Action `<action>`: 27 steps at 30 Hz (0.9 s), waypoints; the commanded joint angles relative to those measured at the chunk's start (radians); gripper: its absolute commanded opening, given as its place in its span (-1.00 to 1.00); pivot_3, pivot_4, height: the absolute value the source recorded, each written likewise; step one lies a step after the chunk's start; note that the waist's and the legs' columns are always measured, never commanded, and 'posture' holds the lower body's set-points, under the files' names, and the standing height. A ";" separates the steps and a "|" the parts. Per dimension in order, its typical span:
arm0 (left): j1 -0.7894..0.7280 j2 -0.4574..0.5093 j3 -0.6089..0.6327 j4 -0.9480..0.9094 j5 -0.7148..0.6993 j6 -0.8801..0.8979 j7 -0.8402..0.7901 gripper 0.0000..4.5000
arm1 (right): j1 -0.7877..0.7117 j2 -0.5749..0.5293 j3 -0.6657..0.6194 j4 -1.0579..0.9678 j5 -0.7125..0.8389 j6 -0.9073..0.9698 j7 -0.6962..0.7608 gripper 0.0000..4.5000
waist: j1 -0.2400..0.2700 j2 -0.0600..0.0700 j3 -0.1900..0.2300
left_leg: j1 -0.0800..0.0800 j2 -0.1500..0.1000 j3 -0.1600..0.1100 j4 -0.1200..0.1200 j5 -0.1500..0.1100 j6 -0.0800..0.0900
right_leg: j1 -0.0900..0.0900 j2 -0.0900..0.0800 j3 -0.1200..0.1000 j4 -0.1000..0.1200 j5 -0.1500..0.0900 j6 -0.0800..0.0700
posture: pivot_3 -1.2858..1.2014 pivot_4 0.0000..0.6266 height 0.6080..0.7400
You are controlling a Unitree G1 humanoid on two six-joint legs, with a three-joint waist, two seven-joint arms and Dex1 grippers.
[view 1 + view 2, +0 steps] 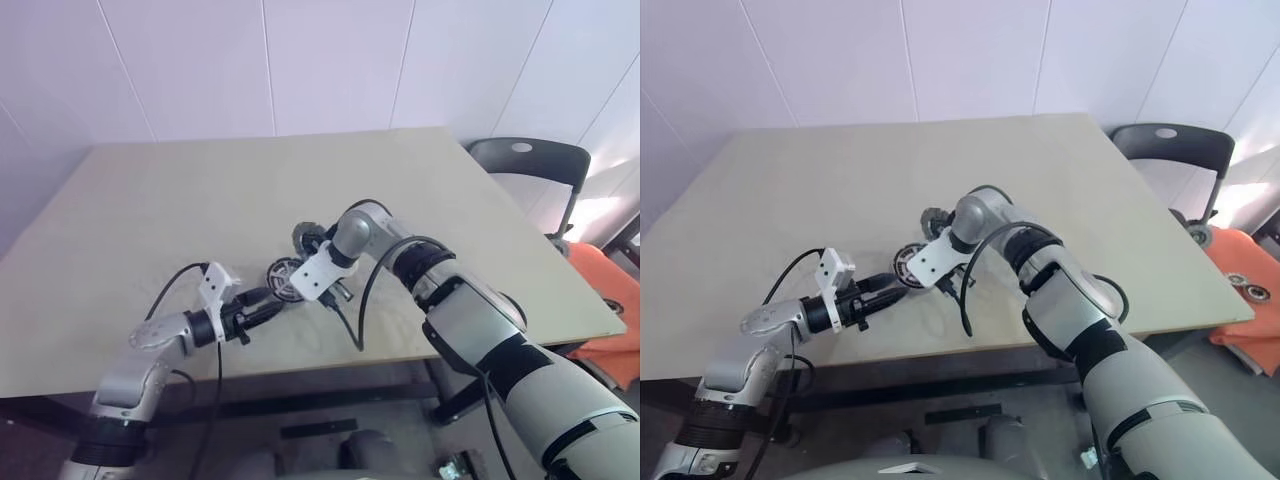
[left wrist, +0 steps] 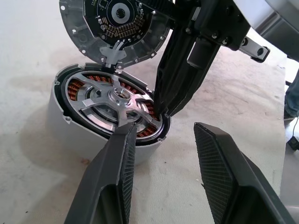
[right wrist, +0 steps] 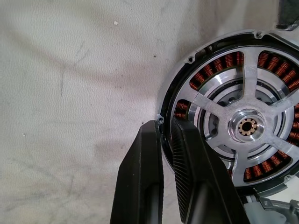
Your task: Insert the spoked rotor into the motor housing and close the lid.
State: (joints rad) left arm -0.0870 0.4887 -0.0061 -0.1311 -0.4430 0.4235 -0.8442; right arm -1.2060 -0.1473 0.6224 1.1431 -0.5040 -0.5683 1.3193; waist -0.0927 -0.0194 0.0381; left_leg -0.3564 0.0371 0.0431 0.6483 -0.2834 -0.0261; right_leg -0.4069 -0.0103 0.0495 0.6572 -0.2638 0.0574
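Motor housing (image 2: 100, 123) sits on the beige counter (image 1: 200, 200), near its front edge. Spoked rotor (image 2: 117, 100) already seated inside it, copper windings showing through the gaps. Lid (image 2: 114, 25) hinged up, standing tilted at the housing's far side. Right gripper (image 3: 166, 140) points down, fingers pinched on the housing's rim wall, blocking that side. Left gripper (image 2: 163, 135) just beside the housing, fingers apart, holding nothing. Dark chair (image 1: 530, 165) and something orange (image 1: 605, 300) past the counter's right edge.
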 commanded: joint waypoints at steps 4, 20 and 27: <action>-0.039 -0.002 -0.003 0.004 -0.002 -0.019 -0.020 -0.06 | -0.016 -0.072 -0.004 -0.037 0.011 0.064 0.107 -0.97 | 0.013 0.000 0.000 | -0.001 -0.003 -0.001 0.000 0.000 0.000 | 0.000 -0.002 0.000 -0.001 -0.001 0.001 | 0.03 -1.00 1.00; -0.167 -0.025 -0.044 0.153 0.033 -0.055 -0.097 -0.06 | 0.057 -0.202 -0.010 -0.223 0.051 0.218 0.244 -0.97 | 0.033 0.001 0.000 | -0.001 -0.005 -0.002 0.000 0.000 0.000 | 0.001 -0.002 -0.001 -0.002 -0.001 0.001 | 0.03 -1.00 1.00; -0.194 -0.032 -0.056 0.188 0.043 -0.066 -0.120 -0.06 | 0.084 -0.249 0.006 -0.307 0.069 0.295 0.295 -0.97 | 0.037 0.001 0.000 | -0.002 -0.005 -0.001 0.000 0.000 0.000 | 0.001 -0.001 -0.001 -0.002 -0.001 0.001 | 0.03 -1.00 1.00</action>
State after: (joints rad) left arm -0.2569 0.4581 -0.0630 0.0698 -0.4030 0.3783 -0.9563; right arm -1.1146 -0.3721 0.6225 0.8569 -0.4405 -0.2912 1.5918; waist -0.0559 -0.0186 0.0386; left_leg -0.3579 0.0320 0.0416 0.6484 -0.2836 -0.0257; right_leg -0.4062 -0.0116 0.0487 0.6553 -0.2646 0.0589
